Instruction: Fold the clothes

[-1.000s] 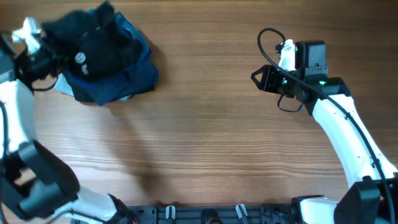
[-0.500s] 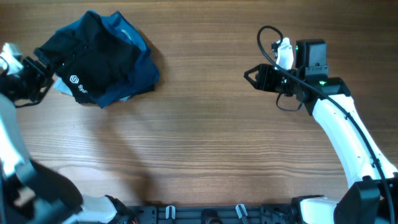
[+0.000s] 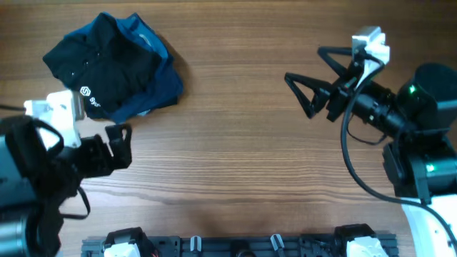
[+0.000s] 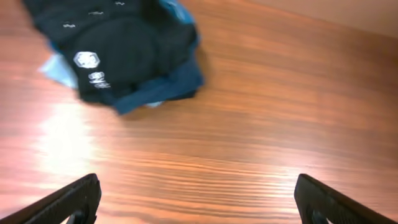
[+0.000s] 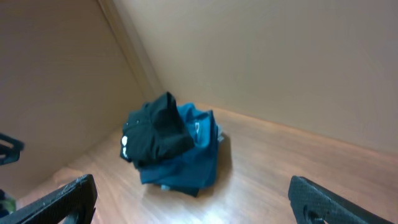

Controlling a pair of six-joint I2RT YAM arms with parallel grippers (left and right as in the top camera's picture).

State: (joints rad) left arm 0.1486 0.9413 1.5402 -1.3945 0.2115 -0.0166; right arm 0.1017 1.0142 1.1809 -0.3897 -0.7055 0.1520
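The clothes (image 3: 114, 68) lie in a heap at the table's far left: a black shirt (image 3: 100, 64) with a white round logo on top of a teal-blue garment (image 3: 163, 84), and a light-blue edge showing at the left. My left gripper (image 3: 118, 146) is open, raised and nearer than the heap, touching nothing. In the left wrist view the heap (image 4: 118, 56) lies ahead of the spread fingers (image 4: 68, 202). My right gripper (image 3: 303, 64) is open at the far right, well clear of the clothes, which the right wrist view shows as a distant heap (image 5: 171, 143).
The wooden table (image 3: 235, 157) stretches between the two arms. A black rail with mounts (image 3: 235, 246) runs along the near edge. A cable (image 3: 346, 143) loops from the right arm. Beige walls (image 5: 261, 56) stand behind the heap.
The left gripper let go of the black shirt, opened and drew back toward the near edge. The shirt settled on the heap. The right gripper opened wide and the arm rose.
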